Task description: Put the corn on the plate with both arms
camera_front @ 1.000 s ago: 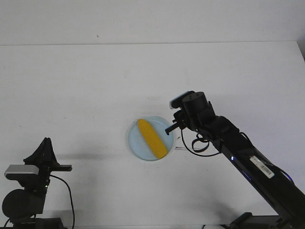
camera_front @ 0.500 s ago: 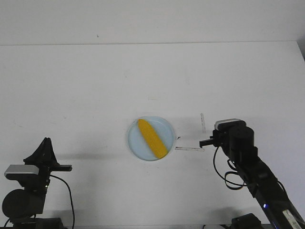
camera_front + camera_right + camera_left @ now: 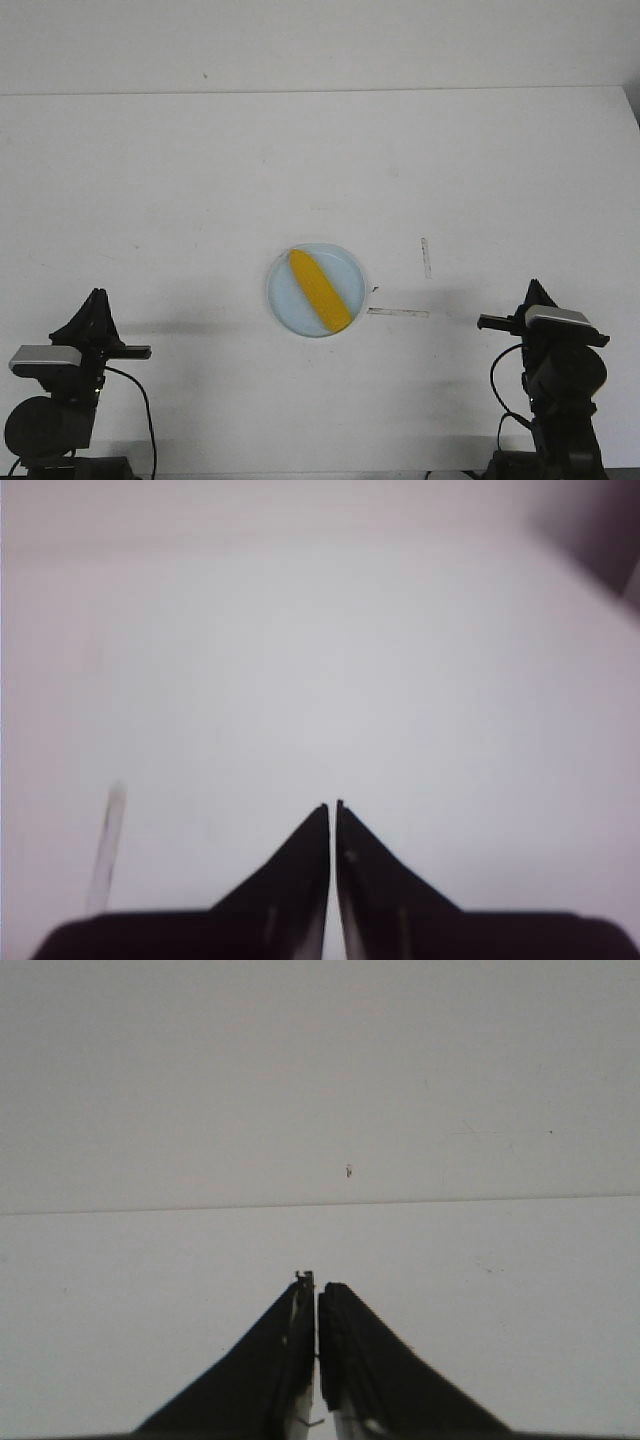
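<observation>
The yellow corn (image 3: pixel 320 290) lies diagonally inside the pale blue plate (image 3: pixel 285 302) at the table's middle in the front view. Both arms are folded back at the near edge, far from the plate. My left gripper (image 3: pixel 96 296) is at the near left and is shut with nothing between its fingers (image 3: pixel 317 1290). At the near right, my right gripper (image 3: pixel 536 288) is shut and empty too (image 3: pixel 333 806). Neither wrist view shows the corn or the plate.
Two thin tape strips lie on the white table right of the plate, one lengthwise (image 3: pixel 398 312) and one upright (image 3: pixel 425 257). The table's far edge (image 3: pixel 320 92) meets a plain wall. A tape strip (image 3: pixel 105 845) shows in the right wrist view.
My right arm has drawn back from the plate's right side to its folded pose at the near right edge. The corn stays on the plate. The left arm has not moved.
</observation>
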`<control>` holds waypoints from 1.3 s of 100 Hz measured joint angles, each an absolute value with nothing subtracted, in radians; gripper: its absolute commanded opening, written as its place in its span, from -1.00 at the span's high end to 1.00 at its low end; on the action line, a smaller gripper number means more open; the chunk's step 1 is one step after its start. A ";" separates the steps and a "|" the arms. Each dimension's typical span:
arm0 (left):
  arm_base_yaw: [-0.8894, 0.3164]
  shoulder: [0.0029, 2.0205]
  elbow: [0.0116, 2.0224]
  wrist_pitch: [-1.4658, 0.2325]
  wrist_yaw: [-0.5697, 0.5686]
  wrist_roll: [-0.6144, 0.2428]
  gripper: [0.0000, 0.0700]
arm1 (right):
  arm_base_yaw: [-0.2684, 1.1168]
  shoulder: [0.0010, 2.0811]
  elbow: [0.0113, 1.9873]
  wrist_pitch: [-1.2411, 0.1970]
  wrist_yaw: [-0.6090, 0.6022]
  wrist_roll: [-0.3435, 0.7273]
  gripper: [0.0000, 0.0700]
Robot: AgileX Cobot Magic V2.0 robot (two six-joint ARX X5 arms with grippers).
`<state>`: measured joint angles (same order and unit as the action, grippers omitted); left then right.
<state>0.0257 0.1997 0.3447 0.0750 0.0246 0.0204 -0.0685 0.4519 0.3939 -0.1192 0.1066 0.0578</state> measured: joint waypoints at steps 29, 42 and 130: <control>0.026 0.200 0.345 0.075 0.025 0.020 1.00 | -0.072 0.269 0.368 -0.075 0.021 0.051 0.98; 0.026 0.200 0.345 0.075 0.025 0.020 1.00 | -0.072 0.196 0.368 -0.068 -0.033 0.051 0.98; 0.026 0.200 0.345 0.075 0.025 0.020 1.00 | -0.072 0.146 0.368 -0.060 -0.033 0.049 0.98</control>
